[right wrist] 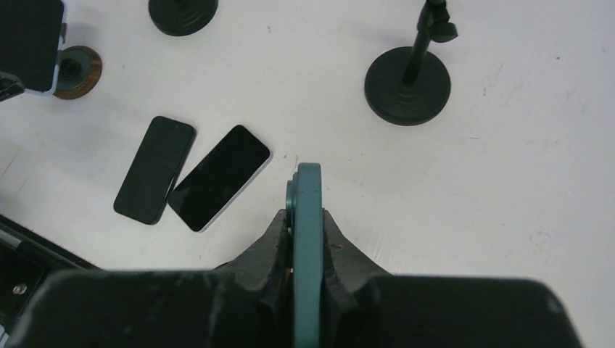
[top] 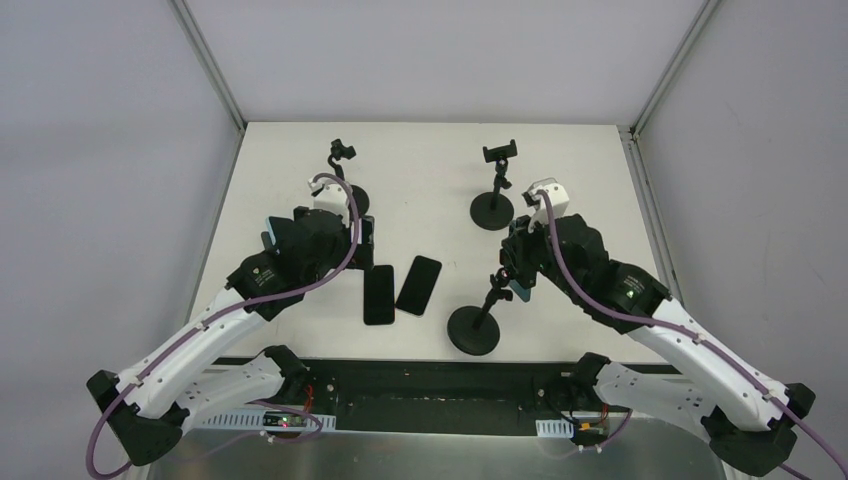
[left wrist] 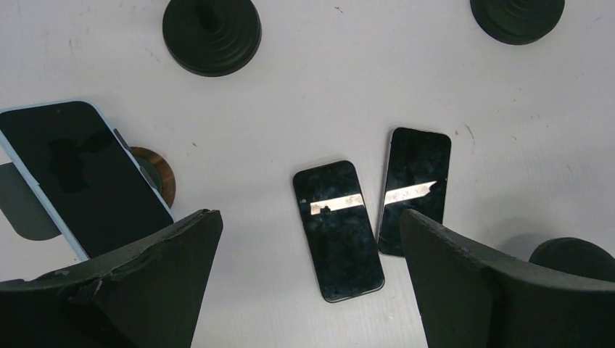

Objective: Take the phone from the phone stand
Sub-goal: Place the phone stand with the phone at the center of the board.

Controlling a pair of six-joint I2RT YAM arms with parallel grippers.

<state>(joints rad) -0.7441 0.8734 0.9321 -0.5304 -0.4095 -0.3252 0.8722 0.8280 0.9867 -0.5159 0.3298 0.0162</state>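
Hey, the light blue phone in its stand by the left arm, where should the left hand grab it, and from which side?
Probably a free end of the light blue phone, pinched across screen and back, the open left hand coming down from above. It sits tilted, screen up, and the stand's clamp appears to take both long edges midway, leaving the flat faces free.

The worktop (top: 430, 170) is white, flecked with faint grey scuffs. The first flat phone (top: 378, 295) and the second flat phone (top: 419, 285) are glossy black, and each carries a bright white glare stripe in the left wrist view. The mounted phone (left wrist: 80, 174) has a black screen with a pale blue rim. The disc (left wrist: 161, 172) is brown. The teal phone (right wrist: 307, 188) shows a blue-green edge. The stand base (top: 473, 330) is matte black. The left hand (left wrist: 308, 217) and right hand (right wrist: 307, 221) are black. The left arm (top: 190, 350) is white with black joints and a purple cable (top: 354, 225).
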